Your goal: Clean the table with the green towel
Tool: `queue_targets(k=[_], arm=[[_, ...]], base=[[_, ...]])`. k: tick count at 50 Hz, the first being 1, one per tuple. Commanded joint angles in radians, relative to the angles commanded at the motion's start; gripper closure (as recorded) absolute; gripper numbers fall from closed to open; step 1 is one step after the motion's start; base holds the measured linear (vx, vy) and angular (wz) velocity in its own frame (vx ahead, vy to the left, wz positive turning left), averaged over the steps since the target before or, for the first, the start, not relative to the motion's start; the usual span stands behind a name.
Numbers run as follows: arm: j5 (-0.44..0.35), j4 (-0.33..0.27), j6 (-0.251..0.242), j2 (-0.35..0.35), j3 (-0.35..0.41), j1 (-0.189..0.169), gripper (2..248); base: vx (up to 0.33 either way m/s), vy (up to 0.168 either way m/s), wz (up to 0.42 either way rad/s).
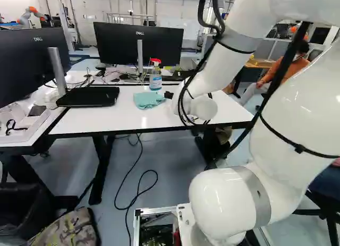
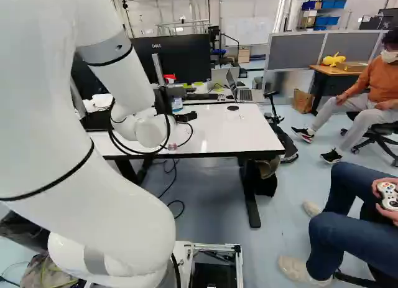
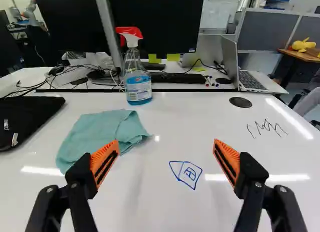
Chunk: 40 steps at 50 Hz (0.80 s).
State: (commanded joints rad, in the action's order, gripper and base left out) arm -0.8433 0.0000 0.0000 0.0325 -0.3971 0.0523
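While the hand [image 2: 186, 116] hangs wide open, holding nothing, green towel [image 3: 100, 134] lies rumpled on white table [image 3: 150, 202], ahead of one finger, near spray bottle [image 3: 138, 86].

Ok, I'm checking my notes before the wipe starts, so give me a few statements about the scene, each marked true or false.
1. The tool stands open. True.
2. The green towel hangs over the front edge of the white table. False: it lies rumpled on the tabletop.
3. The spray bottle stands upright and has a red head. True.
4. Nothing is drawn on the white table. False: it bears a blue drawing and a dark scribble.
5. The laptop has its lid raised. True.
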Motion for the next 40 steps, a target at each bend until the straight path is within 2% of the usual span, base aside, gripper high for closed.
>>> queue_targets(k=[40], arm=[[0.163, 0.036, 0.000, -0.088, -0.190, 0.082, 3]], base=[[0.000, 0.000, 0.000]])
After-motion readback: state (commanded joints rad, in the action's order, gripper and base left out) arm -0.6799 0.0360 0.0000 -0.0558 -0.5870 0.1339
